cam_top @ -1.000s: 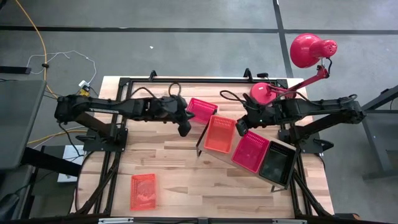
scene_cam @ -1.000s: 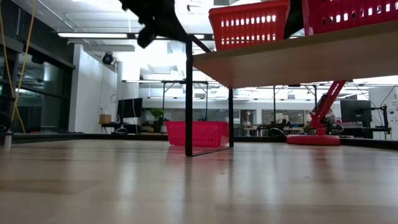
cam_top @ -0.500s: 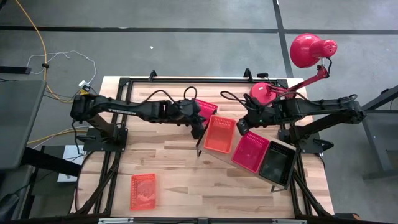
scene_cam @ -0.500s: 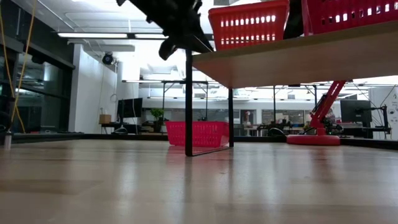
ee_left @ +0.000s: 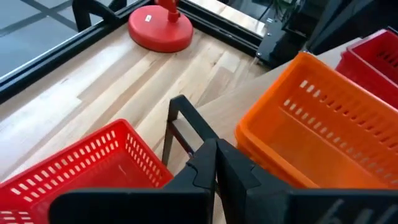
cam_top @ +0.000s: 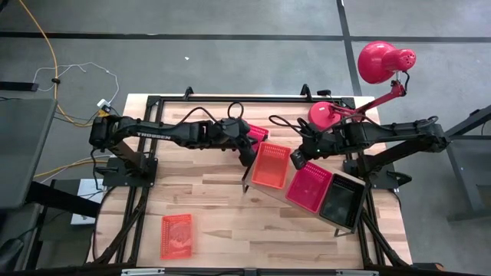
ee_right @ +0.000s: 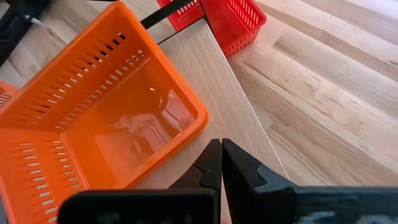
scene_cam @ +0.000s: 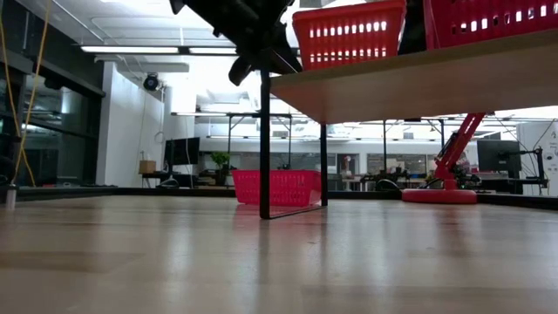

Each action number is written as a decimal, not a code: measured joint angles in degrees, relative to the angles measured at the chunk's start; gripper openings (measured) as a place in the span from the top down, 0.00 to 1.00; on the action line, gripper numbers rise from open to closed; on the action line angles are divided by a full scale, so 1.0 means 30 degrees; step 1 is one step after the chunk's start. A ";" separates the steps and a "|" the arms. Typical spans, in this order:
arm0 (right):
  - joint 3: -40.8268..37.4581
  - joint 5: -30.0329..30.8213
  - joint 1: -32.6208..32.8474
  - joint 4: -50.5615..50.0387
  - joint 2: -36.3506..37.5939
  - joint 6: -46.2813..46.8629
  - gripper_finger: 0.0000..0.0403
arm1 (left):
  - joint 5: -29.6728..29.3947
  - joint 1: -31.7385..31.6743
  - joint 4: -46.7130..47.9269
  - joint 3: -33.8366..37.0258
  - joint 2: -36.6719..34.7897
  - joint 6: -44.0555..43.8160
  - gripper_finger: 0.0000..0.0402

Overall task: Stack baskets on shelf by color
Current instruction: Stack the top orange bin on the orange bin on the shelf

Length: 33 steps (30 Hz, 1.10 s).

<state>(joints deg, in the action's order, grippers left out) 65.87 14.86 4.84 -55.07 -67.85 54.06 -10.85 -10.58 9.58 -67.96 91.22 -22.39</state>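
Note:
Three baskets sit on the shelf [scene_cam: 418, 83]: an orange basket [cam_top: 271, 165] at its bracket end, a red one [cam_top: 309, 185] and a black one [cam_top: 340, 201]. Another red basket [cam_top: 249, 134] rests on the tabletop behind the shelf, and a second orange basket [cam_top: 176, 235] lies near the table's near left edge. My left gripper [ee_left: 216, 158] is shut, hovering by the black bracket [ee_left: 186, 124] between the orange basket [ee_left: 323, 124] and the red basket [ee_left: 87, 162]. My right gripper [ee_right: 221, 155] is shut above the shelf board [ee_right: 230, 106], beside the orange basket [ee_right: 106, 112].
A red desk lamp stands with its round base [cam_top: 322, 115] on the table's far right, its head [cam_top: 380, 61] beyond the edge. The shelf's bracket leg [scene_cam: 264, 139] stands on the tabletop. Bare wood [cam_top: 245, 230] lies along the near side.
My left arm has reached toward the table's right, carrying its gripper from left of the loose red basket to the shelf's bracket end beside the orange basket. The baskets have stayed where they were.

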 joint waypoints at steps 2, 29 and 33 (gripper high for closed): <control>0.0000 0.0041 0.0004 -0.0001 0.0007 0.0000 1.00 | 0.0200 -0.0008 -0.0084 0.0000 0.0000 -0.0022 1.00; 0.0000 0.0379 0.0017 0.0000 0.0007 -0.0175 1.00 | 0.1145 0.0376 -0.2654 0.0015 0.0976 -0.0685 1.00; 0.0000 0.0390 0.0021 0.0000 0.0007 -0.0175 1.00 | 0.1772 0.0376 -0.2716 0.0015 0.0976 -0.0634 1.00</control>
<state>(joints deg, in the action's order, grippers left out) 65.87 16.03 4.91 -55.07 -67.83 53.54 -5.53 -9.45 1.43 -67.92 94.15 -24.30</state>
